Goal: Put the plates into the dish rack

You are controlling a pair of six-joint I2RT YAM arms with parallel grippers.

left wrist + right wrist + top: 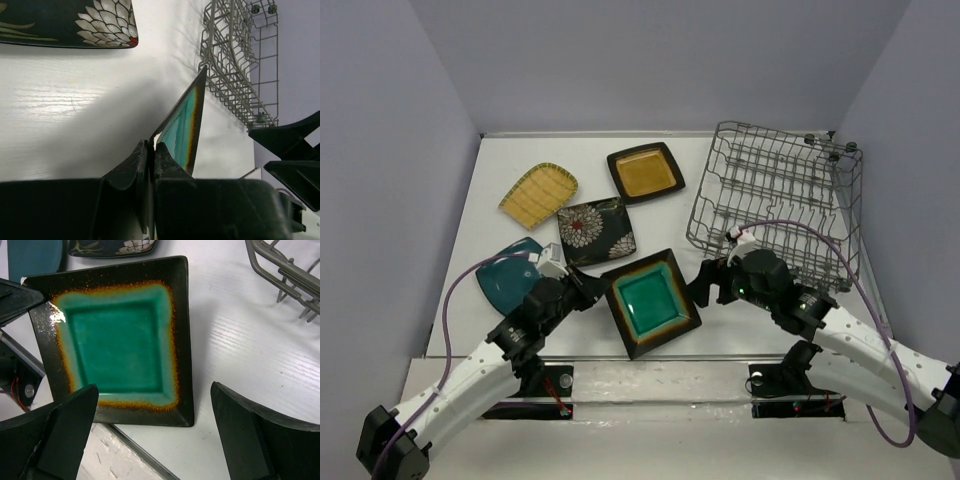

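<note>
On the white table [510, 170], the left gripper [151, 149] clamps the teal plate [651, 303] by its corner. The right gripper [708, 287], spread wide, should grasp the opposite rim squarely.

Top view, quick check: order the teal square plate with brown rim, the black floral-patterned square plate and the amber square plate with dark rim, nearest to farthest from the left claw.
1. teal square plate with brown rim: pinched at its left edge by the left claw.
2. black floral-patterned square plate: directly beyond the claw.
3. amber square plate with dark rim: farther back, to the right.
</note>
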